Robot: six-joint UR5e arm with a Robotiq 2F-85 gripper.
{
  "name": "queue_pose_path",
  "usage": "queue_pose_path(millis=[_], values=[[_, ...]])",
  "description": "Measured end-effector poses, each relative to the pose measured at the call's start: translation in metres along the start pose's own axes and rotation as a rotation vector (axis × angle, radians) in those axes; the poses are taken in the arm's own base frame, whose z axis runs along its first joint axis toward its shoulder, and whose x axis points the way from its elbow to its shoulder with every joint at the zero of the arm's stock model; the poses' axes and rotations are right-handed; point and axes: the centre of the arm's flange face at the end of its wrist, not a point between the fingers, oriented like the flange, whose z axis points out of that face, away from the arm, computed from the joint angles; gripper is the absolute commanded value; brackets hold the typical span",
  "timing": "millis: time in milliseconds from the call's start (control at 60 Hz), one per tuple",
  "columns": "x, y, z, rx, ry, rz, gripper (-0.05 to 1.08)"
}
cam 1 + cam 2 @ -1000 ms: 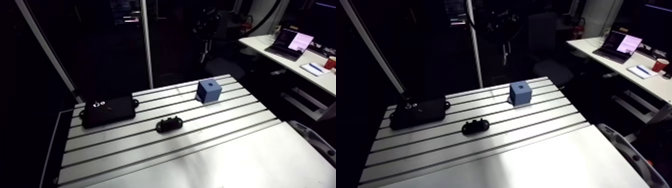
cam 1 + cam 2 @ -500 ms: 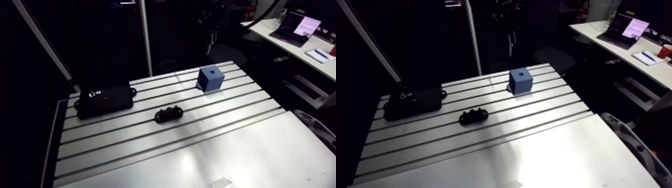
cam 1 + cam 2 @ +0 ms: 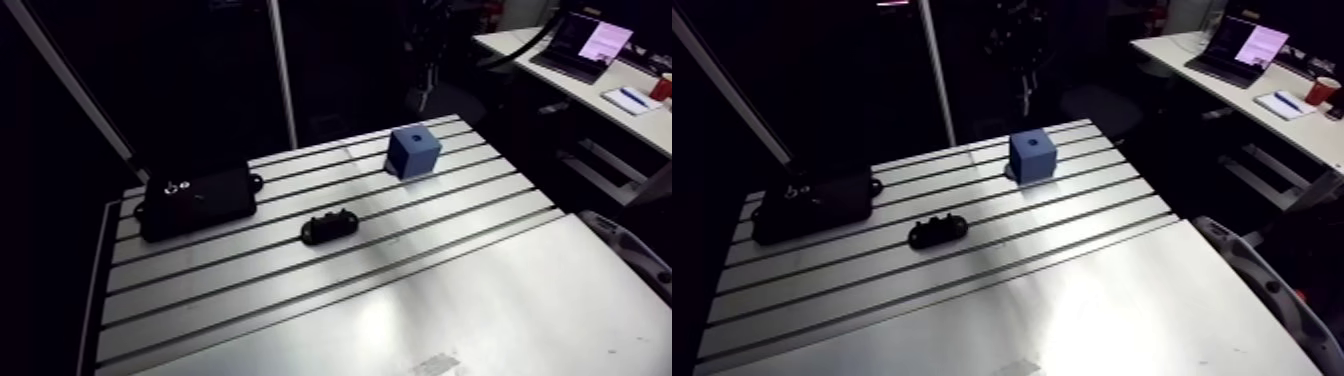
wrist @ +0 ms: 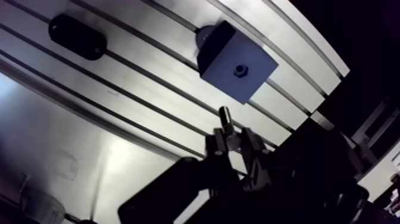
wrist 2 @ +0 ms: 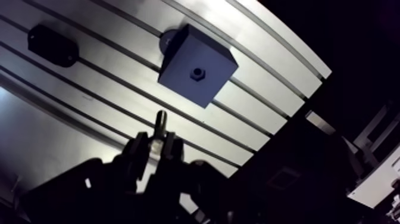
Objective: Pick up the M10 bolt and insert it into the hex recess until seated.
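Pinching the bolt [image 4: 226,117] by its near end, the jaws hold it sticking out ahead of them, aimed roughly at the blue cube [image 4: 238,59] but clearly apart from it. The hex recess [image 4: 240,70] sits in the cube's top face. In the arm view the cube is upper right of centre on the slotted worktop [image 3: 420,300], with a black piece [image 3: 329,227] mid-frame and a black box [image 3: 195,200] off to the left.

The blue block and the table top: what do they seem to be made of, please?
Blue block: probably plastic, perhaps printed; matte, uniform colour, no glints. Table: bare aluminium, brushed look; silvery, with soft bright reflections and dark slots.
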Motion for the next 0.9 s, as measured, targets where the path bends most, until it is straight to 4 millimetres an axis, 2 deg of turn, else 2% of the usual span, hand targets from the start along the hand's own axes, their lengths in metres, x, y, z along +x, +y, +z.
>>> queue_pose_path(millis=[333,900], values=[[-0.009,0.008,0.012,0.010,-0.005,-0.002,0.77],[0.000,0.024,0.028,0.001,-0.002,0.001,0.77]])
